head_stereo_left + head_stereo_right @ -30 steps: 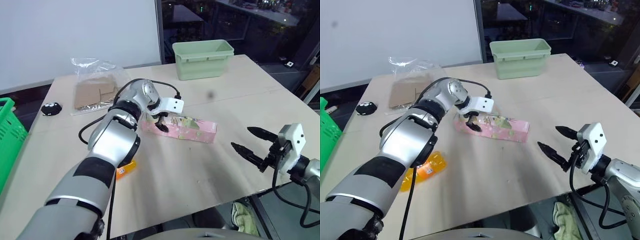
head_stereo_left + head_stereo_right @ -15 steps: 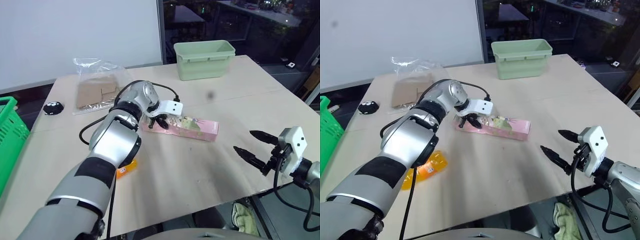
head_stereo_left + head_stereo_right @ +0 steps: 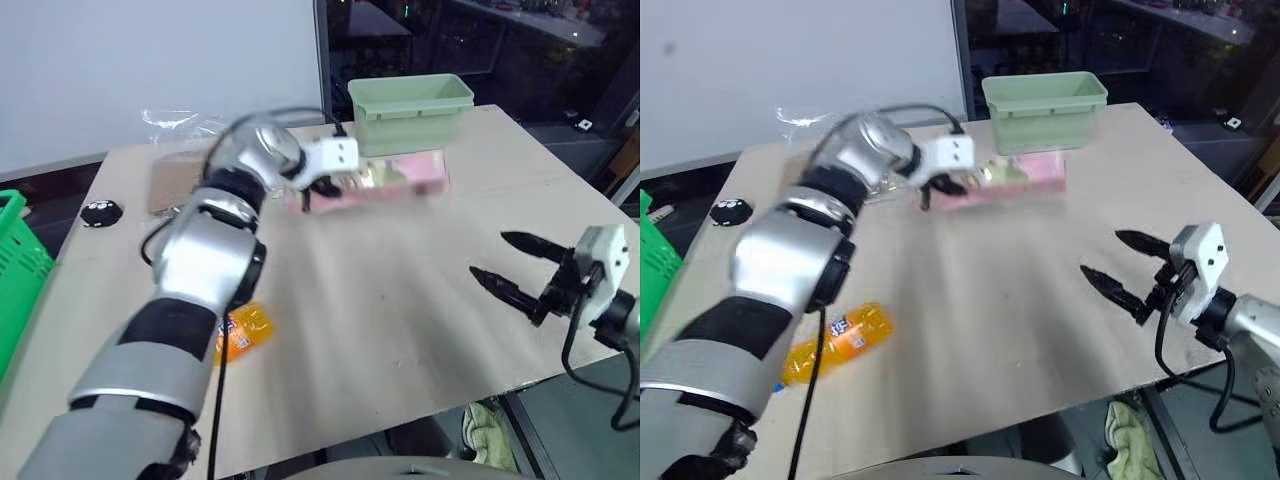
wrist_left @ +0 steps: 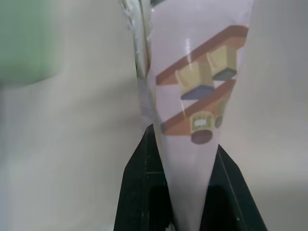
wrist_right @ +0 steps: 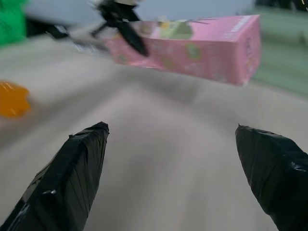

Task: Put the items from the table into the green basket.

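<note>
The long pink patterned box (image 3: 390,180) hangs lifted above the table (image 3: 400,320), roughly level, in front of the mint tub. My left gripper (image 3: 312,190) is shut on its left end; the left wrist view shows the box (image 4: 192,91) pinched between the black fingers (image 4: 137,187). The orange soda bottle (image 3: 835,343) lies near the table's left front, beside my left arm. My right gripper (image 3: 520,268) hovers open and empty over the right front corner. The green basket (image 3: 15,260) stands off the table's left edge. A pale green cloth (image 3: 488,425) lies below the table's front edge.
A pale mint tub (image 3: 410,112) stands at the table's back edge. A clear bag of cardboard (image 3: 180,180) lies at the back left, partly behind my left arm, and a small round black object (image 3: 102,212) sits near the left edge.
My left gripper shut on the pink box's left end, then lifted it off the table, up and away toward the tub. The right gripper rose a little, still open.
</note>
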### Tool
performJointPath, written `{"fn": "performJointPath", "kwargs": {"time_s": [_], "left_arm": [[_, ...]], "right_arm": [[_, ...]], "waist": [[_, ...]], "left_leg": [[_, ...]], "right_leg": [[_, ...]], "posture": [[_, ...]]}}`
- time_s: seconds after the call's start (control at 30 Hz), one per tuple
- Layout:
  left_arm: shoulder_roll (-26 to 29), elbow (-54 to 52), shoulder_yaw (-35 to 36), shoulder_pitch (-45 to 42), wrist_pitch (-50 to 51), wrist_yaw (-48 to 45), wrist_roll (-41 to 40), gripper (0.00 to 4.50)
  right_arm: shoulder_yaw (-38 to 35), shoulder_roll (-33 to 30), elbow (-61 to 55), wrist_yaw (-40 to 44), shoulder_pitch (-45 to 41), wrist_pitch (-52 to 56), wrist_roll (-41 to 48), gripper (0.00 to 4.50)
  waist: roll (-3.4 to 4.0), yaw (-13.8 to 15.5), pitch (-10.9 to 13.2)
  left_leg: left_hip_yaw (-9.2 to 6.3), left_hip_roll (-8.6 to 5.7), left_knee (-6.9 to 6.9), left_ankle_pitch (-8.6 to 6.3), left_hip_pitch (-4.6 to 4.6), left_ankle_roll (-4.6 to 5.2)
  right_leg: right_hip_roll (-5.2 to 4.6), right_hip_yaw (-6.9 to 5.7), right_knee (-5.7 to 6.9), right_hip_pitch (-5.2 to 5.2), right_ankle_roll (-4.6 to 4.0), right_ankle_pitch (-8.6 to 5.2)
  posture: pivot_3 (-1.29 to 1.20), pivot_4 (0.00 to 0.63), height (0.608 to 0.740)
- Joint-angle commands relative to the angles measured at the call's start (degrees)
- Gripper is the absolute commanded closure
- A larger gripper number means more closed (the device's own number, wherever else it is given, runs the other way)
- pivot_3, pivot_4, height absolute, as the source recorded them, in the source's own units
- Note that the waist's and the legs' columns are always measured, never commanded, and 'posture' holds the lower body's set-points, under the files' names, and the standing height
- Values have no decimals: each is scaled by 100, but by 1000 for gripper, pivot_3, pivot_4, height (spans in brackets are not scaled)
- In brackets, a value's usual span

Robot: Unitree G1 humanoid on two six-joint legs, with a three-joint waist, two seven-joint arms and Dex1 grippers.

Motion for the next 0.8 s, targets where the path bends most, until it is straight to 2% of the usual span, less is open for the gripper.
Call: {"fn": "performJointPath", "kwargs": {"time_s": [0.03,0.2,0.27,0.47,0.6,0.7,0.8], "left_arm": [[606,-229,125,-337,94,380,-9,4495],[1578,-282,201,-316,319,845,-39,4495],[1913,-313,386,-199,520,930,-233,4495],[2790,-582,1035,434,1018,1269,-728,4495],[3364,-869,1223,943,1271,1349,-845,4495],[3697,-1002,1334,1244,1420,1583,-877,4495],[3945,-1066,1358,1524,1488,1873,-854,4495]], "right_arm": [[307,124,192,187,-740,-132,182,0],[852,353,677,465,-1611,-96,132,0],[1034,412,937,639,-1868,-120,82,0],[1577,591,1627,1176,-2571,-258,-187,0],[1738,798,1971,1360,-2930,-373,-297,0],[1818,892,2118,1496,-3076,-423,-360,0],[1884,989,2155,1561,-3163,-430,-380,0]], "waist": [[1,60,0],[4,391,9],[6,610,11],[5,1266,16],[-36,1681,37],[-49,1902,32],[-47,1991,31]], "left_leg": [[-6,-5,1,0,3,0],[-135,-72,5,6,7,-7],[-158,-82,5,8,9,-10],[-159,-97,5,9,5,-13],[-159,-109,5,19,-4,-31],[-158,-112,5,22,-4,-35],[-156,-113,5,26,1,-42]], "right_leg": [[0,1,11,-4,1,-1],[19,13,51,-38,18,-11],[24,8,61,-42,7,-5],[23,4,62,-57,-4,-1],[25,3,71,-79,-8,2],[25,2,70,-77,-10,3],[25,2,71,-76,-19,9]], "posture": [[-171,0,740],[-52,0,740],[-9,0,740],[78,0,740],[122,0,740],[143,0,740],[151,0,740]]}}
